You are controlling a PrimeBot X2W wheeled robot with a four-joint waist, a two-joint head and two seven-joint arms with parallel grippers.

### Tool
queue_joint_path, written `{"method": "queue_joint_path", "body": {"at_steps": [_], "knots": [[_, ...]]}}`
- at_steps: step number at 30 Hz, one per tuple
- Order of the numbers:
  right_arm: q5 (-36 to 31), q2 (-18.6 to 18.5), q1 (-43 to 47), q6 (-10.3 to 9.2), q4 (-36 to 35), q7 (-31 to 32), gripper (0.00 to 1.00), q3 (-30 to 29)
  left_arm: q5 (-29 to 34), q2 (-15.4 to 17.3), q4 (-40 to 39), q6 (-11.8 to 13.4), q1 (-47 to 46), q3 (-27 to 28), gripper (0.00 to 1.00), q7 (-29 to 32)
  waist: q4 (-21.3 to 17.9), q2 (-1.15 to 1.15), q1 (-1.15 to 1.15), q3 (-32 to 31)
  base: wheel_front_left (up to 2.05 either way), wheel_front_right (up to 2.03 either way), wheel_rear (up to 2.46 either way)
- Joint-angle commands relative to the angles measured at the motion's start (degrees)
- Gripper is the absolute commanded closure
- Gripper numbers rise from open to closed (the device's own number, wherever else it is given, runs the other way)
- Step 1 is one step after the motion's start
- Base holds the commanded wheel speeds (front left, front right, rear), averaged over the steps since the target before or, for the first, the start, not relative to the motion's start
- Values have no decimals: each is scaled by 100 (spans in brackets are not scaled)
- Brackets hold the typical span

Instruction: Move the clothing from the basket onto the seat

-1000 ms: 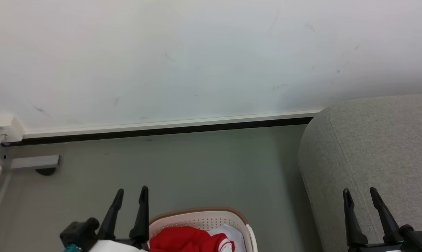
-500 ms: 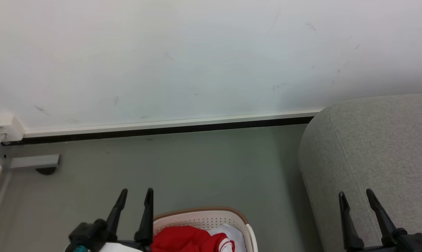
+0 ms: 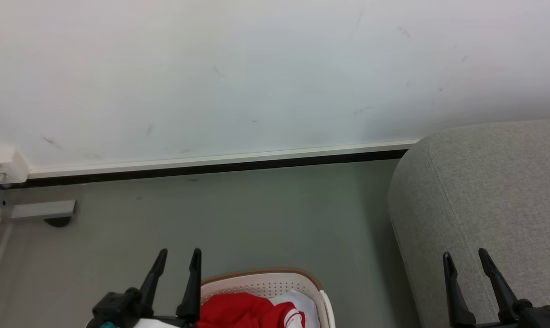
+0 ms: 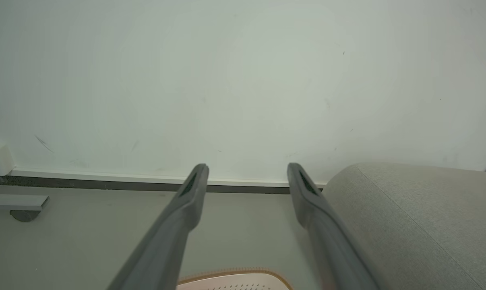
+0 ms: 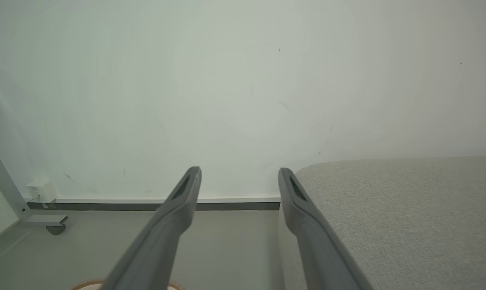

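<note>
Cream perforated laundry basket (image 3: 262, 286) with a tan rim sits upright on the grey floor (image 3: 256, 214), cut off by the head view's bottom edge. Red clothing (image 3: 240, 312) with white trim lies bunched inside it. Light-grey woven sofa (image 3: 498, 191), rounded corner and stitched seam, stands apart on the basket's right.

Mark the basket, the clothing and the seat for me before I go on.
basket (image 3: 261, 287): head view, on its perforated back wall.
clothing (image 3: 233, 312): head view, on the red fabric in the basket.
seat (image 3: 498, 191): head view, on its grey upholstered top.
</note>
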Motion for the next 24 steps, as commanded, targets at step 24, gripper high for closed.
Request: {"method": "queue_joint_path", "body": {"at_steps": [24], "knots": [[130, -32, -158, -12, -38, -20, 0, 44, 190, 41, 331, -87, -132, -121, 0, -4, -163, 0, 0, 241, 0, 0, 0]]}}
